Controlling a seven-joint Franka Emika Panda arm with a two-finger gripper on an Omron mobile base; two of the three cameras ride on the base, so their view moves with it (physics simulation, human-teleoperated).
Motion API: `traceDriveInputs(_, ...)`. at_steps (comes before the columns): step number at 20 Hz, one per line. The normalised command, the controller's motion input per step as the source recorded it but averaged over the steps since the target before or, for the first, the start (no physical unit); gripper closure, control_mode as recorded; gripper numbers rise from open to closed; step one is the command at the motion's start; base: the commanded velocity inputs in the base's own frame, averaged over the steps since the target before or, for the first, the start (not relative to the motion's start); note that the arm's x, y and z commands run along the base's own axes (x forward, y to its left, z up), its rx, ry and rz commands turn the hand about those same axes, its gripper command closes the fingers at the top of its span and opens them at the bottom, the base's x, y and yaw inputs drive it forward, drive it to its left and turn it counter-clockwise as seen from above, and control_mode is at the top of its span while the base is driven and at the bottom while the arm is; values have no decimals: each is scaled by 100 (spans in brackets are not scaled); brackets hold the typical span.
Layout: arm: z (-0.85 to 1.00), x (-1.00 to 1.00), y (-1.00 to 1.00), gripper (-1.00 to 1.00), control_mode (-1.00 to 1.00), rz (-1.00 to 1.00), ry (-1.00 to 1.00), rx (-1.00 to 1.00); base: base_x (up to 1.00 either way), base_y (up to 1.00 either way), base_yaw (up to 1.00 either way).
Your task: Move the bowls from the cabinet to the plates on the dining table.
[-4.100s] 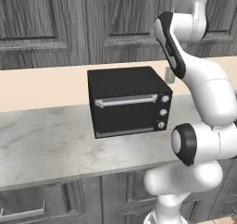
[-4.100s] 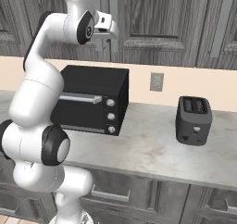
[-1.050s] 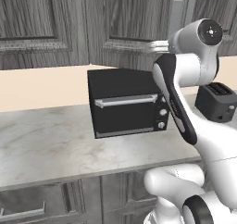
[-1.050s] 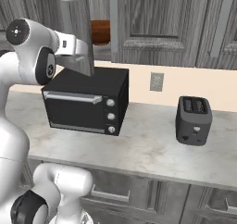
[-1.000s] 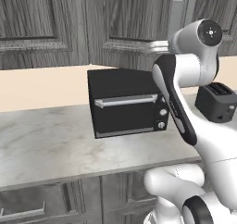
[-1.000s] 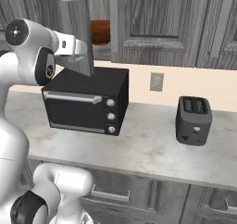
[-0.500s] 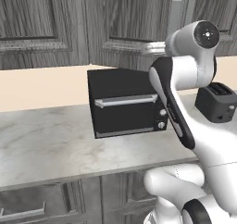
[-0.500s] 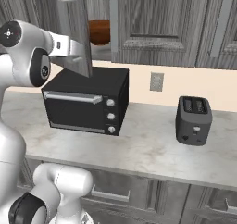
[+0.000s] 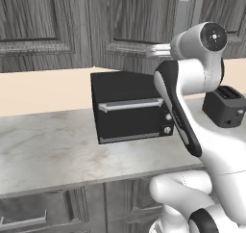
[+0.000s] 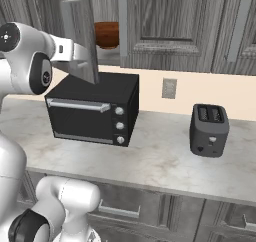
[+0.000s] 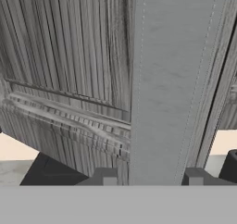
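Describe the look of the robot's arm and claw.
The arm is glossy white, built of rounded, bulbous links with dark grey bands and round black caps at the joints. No cables show, but the joint cap near the wrist has small markings. The claw ends in two small, dark, blocky finger tips, seen in the hand view.

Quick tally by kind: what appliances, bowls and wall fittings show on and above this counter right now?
Toaster oven, black: 1
Toaster, dark: 1
Reddish-brown bowl in the open cabinet: 1
Wall outlet: 1
Total: 4
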Motion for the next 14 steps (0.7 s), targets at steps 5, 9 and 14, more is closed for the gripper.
traceDriveInputs(5,1,-6,55,100,-100,0,0,0,0,0,0)
traceDriveInputs(9,0,-16,58,100,-100,0,0,0,0,0,0)
traceDriveInputs(14,0,-18,64,100,-100,0,0,0,0,0,0)
